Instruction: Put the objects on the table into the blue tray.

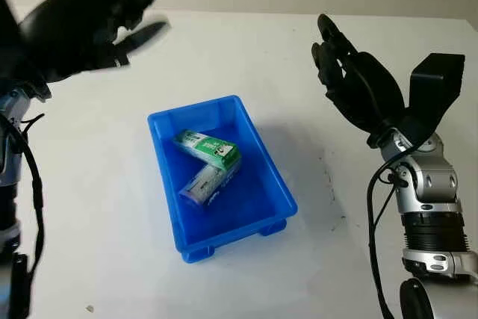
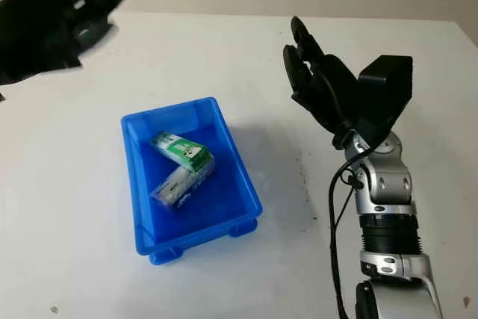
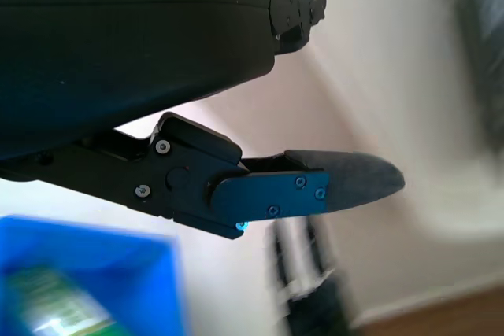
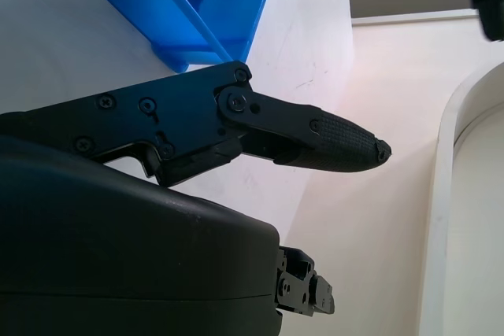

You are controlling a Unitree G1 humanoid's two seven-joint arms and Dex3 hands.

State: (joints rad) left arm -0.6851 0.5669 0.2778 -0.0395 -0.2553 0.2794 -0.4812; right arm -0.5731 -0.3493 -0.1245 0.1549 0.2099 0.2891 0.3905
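Observation:
A blue tray point(image 1: 269, 173) stands in the middle of the white table. Inside it lie a green and white box point(image 1: 209, 149) and, leaning under it, a clear packet with blue print point(image 1: 205, 183). My left hand point(image 1: 112, 16) is raised above the table at the far left, open and holding nothing. Over the table to the right of the tray, my right hand point(image 1: 351, 80) is lifted, open and holding nothing. A corner of the blue tray point(image 4: 189, 13) appears in the right wrist view, and the tray point(image 3: 94, 265) with the green box point(image 3: 55, 312) in the left wrist view.
The white table point(image 1: 97, 207) stretches around the tray, with small dark scuff marks point(image 1: 328, 181) to the tray's right. A pale wall runs behind the table's far edge.

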